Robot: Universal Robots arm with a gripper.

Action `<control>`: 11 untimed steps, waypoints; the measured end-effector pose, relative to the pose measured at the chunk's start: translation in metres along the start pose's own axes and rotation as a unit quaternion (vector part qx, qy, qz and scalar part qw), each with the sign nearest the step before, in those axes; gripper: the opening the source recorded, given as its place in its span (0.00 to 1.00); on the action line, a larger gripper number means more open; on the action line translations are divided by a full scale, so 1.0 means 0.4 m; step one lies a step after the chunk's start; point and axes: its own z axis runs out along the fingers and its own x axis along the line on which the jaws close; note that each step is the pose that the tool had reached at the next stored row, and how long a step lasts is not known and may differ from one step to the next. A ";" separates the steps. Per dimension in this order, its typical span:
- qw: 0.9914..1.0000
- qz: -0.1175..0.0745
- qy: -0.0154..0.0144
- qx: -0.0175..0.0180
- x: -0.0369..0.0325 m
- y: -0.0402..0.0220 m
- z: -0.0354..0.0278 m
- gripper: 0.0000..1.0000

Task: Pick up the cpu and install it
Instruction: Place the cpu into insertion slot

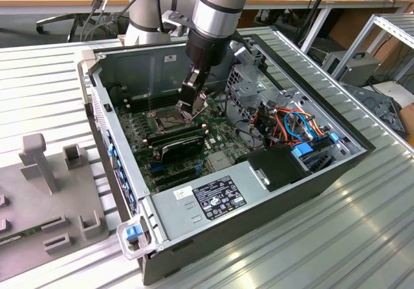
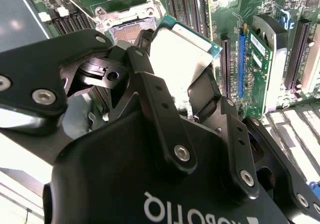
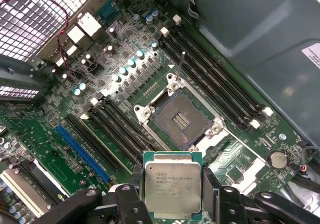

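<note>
At the exterior view's left, a grey fixture plate (image 1: 45, 172) with upright holders lies on the ribbed metal table (image 1: 323, 237). Just beside it, in the middle, an open desktop computer case (image 1: 129, 63) lies on its side with the green motherboard (image 1: 217, 137) facing up. The robot arm reaches down into the case from above, and its gripper (image 1: 191, 107) hangs low over the board, close to the CPU socket (image 1: 162, 117). Towards the exterior view's right sit a black block (image 1: 278, 166) and a tangle of orange and blue cables (image 1: 294, 124). In the first wrist view, the black fingers (image 3: 137, 186) are closed on opposite edges of the cpu (image 3: 172, 186), holding it flat with its silver-grey metal face up. The socket (image 3: 181, 120) lies open just beyond the chip, contacts bare, with its thin release lever (image 3: 180, 63) standing up and black memory slots (image 3: 215, 78) on both sides. Judging by this, the pick-up is done: the chip is lifted and carried to the board. Seating it is not yet done, since the chip is near the socket but apart from it.
</note>
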 end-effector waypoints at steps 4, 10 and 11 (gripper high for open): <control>1.000 -0.008 0.000 0.000 0.000 0.000 0.000 0.55; 1.000 -0.021 0.001 0.001 0.000 0.000 0.000 0.55; 1.000 -0.024 0.001 0.001 0.000 0.000 0.000 0.55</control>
